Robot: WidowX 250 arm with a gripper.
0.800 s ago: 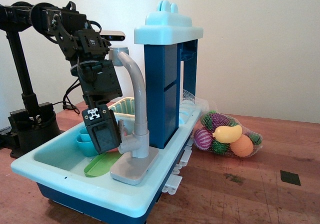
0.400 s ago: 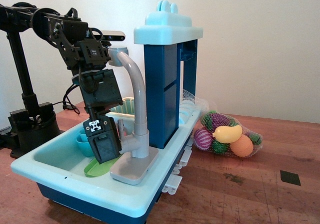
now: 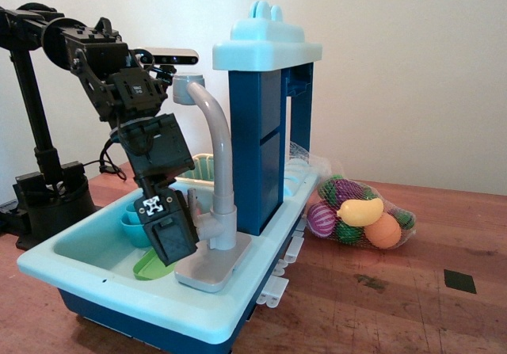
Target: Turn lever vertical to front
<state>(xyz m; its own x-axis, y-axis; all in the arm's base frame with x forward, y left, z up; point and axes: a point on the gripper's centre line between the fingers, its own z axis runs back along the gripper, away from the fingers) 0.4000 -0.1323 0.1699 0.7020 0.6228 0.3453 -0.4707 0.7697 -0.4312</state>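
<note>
At the far left a black stand (image 3: 36,132) is seen, fixed to a dark base (image 3: 49,199) on the wooden table (image 3: 412,306). From it a black robot arm (image 3: 103,69) is stretched to the right and bent downward over a toy sink (image 3: 119,279) of pale blue plastic with a dark blue base. The gripper (image 3: 184,227) is held low inside the basin, tilted, with a black-and-white marker on its housing. Its fingers (image 3: 191,203) are seen just left of the faucet's lower stem, but how far they are parted cannot be told, nor whether anything is gripped, since the housing hides them.

Behind the gripper a teal cup (image 3: 133,223) is partly seen, and a green plate (image 3: 150,267) lies on the basin floor below it. A pale green basket (image 3: 196,168) is placed farther back.

Just right of the gripper stands the grey faucet (image 3: 214,148), set on a grey base plate at the near right corner of the sink. The lever (image 3: 202,221) is seen as a short grey stub projecting leftward from the lower stem, next to the gripper; contact cannot be made out.

To the right of the faucet a tall blue tower (image 3: 261,132) with a pale blue top is mounted. Farther right a net bag of toy fruit (image 3: 360,211) lies on the table, and a small black square (image 3: 460,280) is seen nearer the right edge.
</note>
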